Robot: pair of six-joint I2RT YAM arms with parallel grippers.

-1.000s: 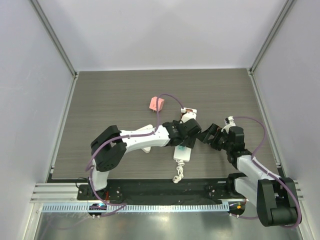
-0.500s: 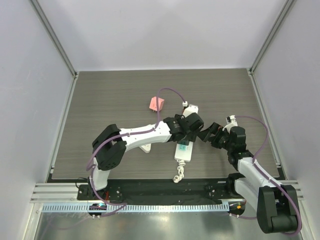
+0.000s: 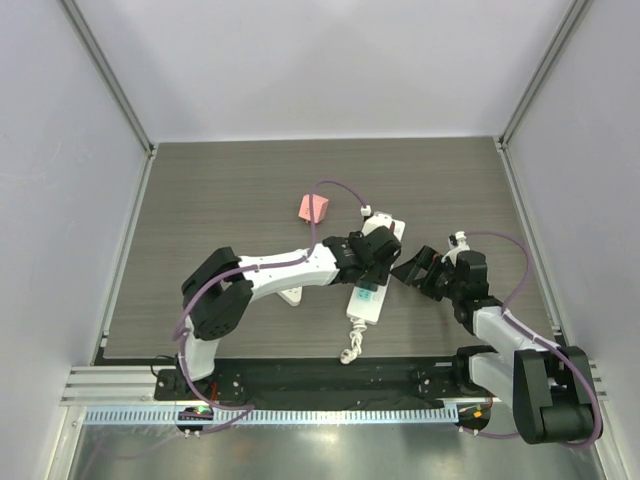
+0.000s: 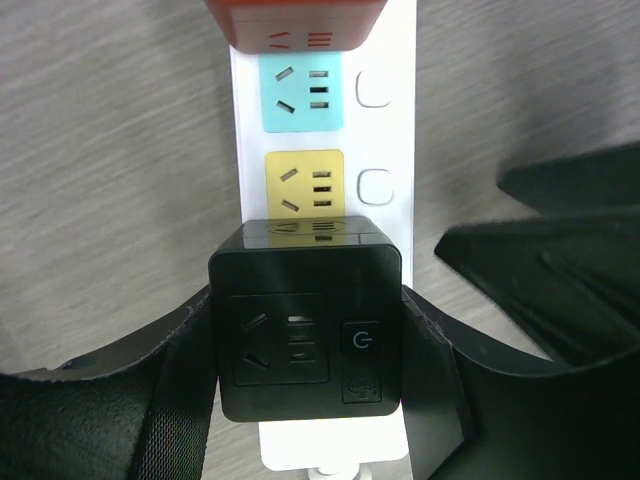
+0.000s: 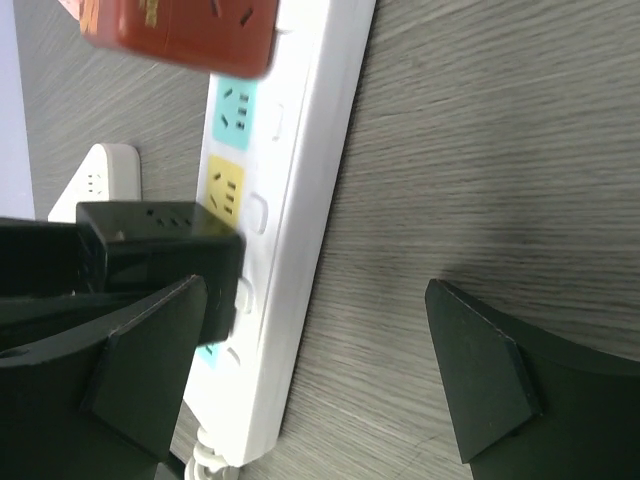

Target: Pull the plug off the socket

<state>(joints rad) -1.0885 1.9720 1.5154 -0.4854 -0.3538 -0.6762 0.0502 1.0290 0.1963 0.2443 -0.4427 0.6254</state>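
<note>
A grey wood-grain worktop (image 3: 220, 190) fills the walled cell, and both arms reach in from its near edge. The left arm (image 3: 280, 275) stretches across toward the right. The right arm (image 3: 495, 330) bends in from the right corner. Between them the socket (image 3: 365, 305), a long white strip, lies flat on the worktop right of centre, its far end angled to the right. The left end effector (image 3: 375, 258) is over the strip's middle. In the left wrist view its fingers (image 4: 180, 400) press on two opposite sides of the plug (image 4: 305, 335), clamped on it with no gap showing. The right end effector (image 3: 415, 268) is just right of the strip with its jaws spread wide, gripping nothing. In its own view one finger (image 5: 480, 380) is over bare worktop and the other is in front of the plug. The plug is a black cube seated on the socket next to a yellow outlet face (image 4: 305, 180), with a blue face beyond that. A red adapter (image 4: 295, 25) occupies the far end. A white triangular plate (image 3: 291, 296) pokes out beneath the left arm, and a pink block (image 3: 313, 208) rests farther back. The knotted white cord (image 3: 353, 347) trails off the socket's near end
</note>
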